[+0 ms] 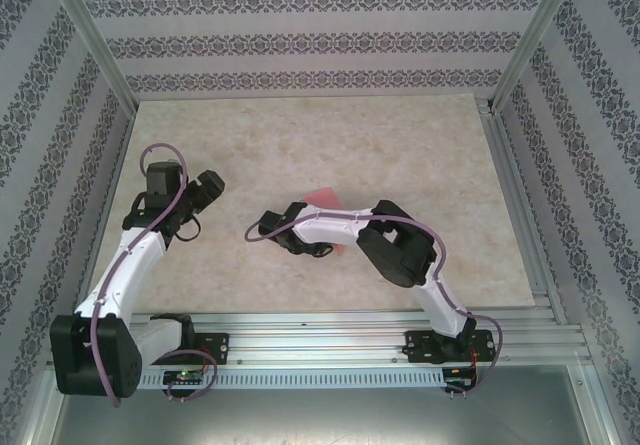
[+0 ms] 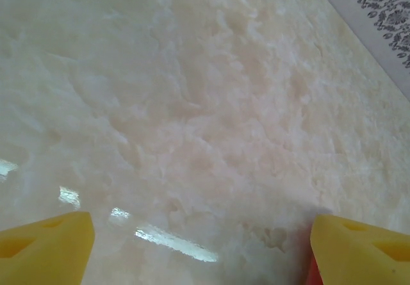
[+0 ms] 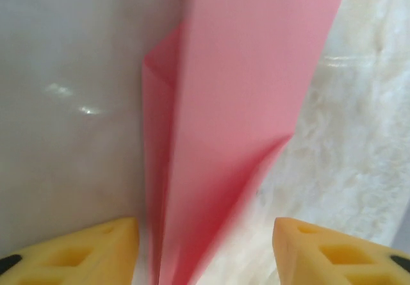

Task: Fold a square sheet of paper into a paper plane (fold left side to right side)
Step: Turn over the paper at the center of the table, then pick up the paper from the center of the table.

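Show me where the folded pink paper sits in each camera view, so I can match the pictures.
Top external: folded pink paper near the middle of the marbled tabletop, peeking out behind the right arm.
Right wrist: it runs from the top edge, narrowing down between the fingers of the right gripper.
Left wrist: bare tabletop ahead of the open left gripper.
Shared landmark: the marbled tabletop, in all three.

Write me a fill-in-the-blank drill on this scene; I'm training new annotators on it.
1. The folded paper is ___ in colour.
2. It lies between the yellow fingertips of the right hand, whose jaws stand ___.
3. The left hand, over the bare table, holds ___.
Missing words: pink; open; nothing.
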